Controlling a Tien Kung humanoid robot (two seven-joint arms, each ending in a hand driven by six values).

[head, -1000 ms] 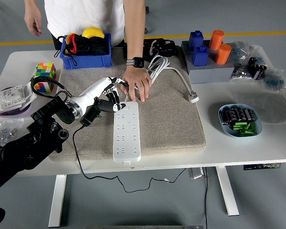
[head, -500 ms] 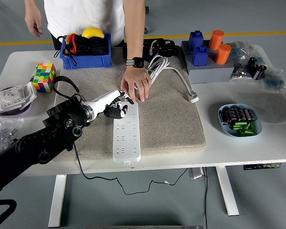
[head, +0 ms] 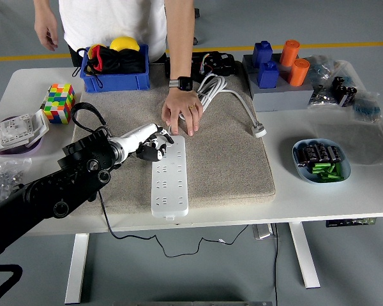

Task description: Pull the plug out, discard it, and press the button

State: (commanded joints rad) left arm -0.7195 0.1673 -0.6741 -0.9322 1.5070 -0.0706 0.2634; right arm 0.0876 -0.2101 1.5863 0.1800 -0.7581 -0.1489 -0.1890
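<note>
Left hand [head: 150, 144]: white five-finger hand on the black arm coming in from the left edge, fingers curled and empty, right at the far-left corner of the power strip
Plug: black, already let go, lying on the mat left of the strip; its thin black cord [head: 108, 217] runs down over the near edge of the tabletop
Power strip [head: 170, 177]: long white one, lying lengthwise on the beige mat [head: 230, 159], middle of the tabletop, near end close to the mat's near edge
Person's hand [head: 182, 113]: wearing a smartwatch, pressed flat on the mat at the strip's far end, fingers over the thick white cable [head: 233, 95]
Right hand: not in the shot
Blue bin [head: 115, 80]: far edge of the tabletop, left of centre, stuff piled inside
Rubik's cube [head: 59, 103]: towards the left edge
Blue dish [head: 322, 161]: towards the right edge, holding black and green bits
</note>
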